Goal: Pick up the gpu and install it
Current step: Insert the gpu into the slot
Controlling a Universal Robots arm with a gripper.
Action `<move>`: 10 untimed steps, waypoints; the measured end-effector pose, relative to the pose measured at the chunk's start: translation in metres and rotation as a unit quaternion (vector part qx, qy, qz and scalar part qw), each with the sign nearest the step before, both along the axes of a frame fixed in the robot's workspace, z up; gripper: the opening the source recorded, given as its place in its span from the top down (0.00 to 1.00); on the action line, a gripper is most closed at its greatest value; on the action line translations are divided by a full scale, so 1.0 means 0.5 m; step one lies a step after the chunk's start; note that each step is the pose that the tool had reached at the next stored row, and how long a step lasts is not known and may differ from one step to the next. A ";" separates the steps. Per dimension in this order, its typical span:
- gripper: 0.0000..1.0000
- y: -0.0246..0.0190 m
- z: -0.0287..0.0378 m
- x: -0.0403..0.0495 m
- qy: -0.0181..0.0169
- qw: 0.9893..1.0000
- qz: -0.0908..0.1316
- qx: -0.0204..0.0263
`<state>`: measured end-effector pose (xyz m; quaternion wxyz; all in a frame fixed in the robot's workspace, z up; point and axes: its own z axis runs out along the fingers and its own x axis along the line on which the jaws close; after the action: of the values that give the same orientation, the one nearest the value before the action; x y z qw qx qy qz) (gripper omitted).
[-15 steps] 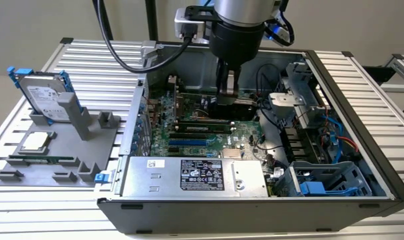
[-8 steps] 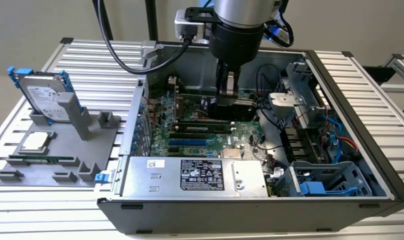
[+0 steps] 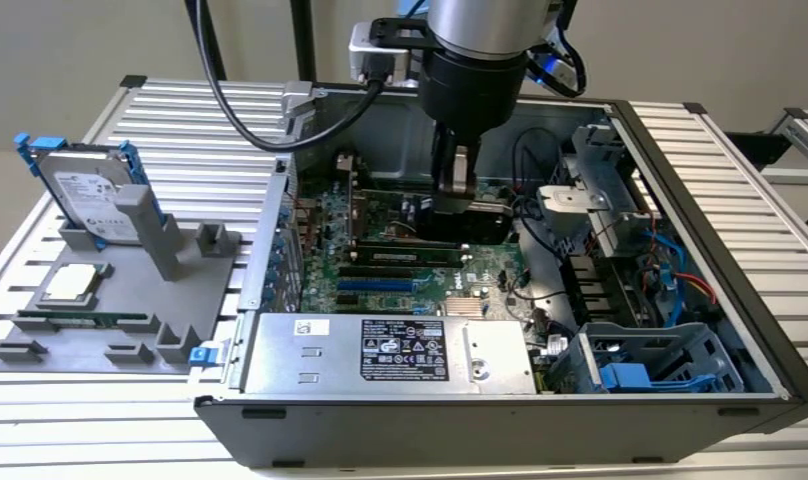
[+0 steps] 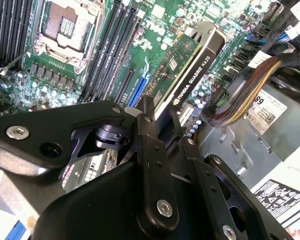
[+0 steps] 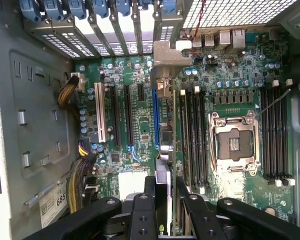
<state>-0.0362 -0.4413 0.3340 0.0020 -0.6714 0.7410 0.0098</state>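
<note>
My gripper [image 3: 458, 195] reaches down into the open computer case [image 3: 704, 190] and is shut on the gpu [image 3: 474, 215], a green card with a black cooler. In the second wrist view the gpu [image 4: 190, 65] stands on edge, tilted, between my fingers [image 4: 146, 117], just above the motherboard [image 4: 155, 20]. In the first wrist view the gpu [image 5: 166, 130] shows edge-on beside the blue slot [image 5: 155, 115], its silver bracket [image 5: 169, 52] at the case's rear wall. My gripper [image 5: 170, 185] clamps the card's near end.
On a grey fixture [image 3: 177, 300] at the exterior view's left stand a hard drive with blue rails [image 3: 91, 190], a processor [image 3: 71, 285] and a memory stick [image 3: 84, 320]. Inside the case are the power supply [image 3: 377, 350], a cable bundle [image 4: 245, 90] and a drive cage [image 3: 644, 365].
</note>
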 end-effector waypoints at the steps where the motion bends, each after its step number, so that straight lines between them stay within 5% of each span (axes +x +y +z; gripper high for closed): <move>1: 1.00 0.0000 0.000 0.000 0.000 1.000 0.000 0.000; 10: 1.00 0.0000 -0.003 0.000 0.000 1.000 0.000 0.000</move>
<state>-0.0362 -0.4413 0.3326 0.0021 -0.6714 0.7410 0.0098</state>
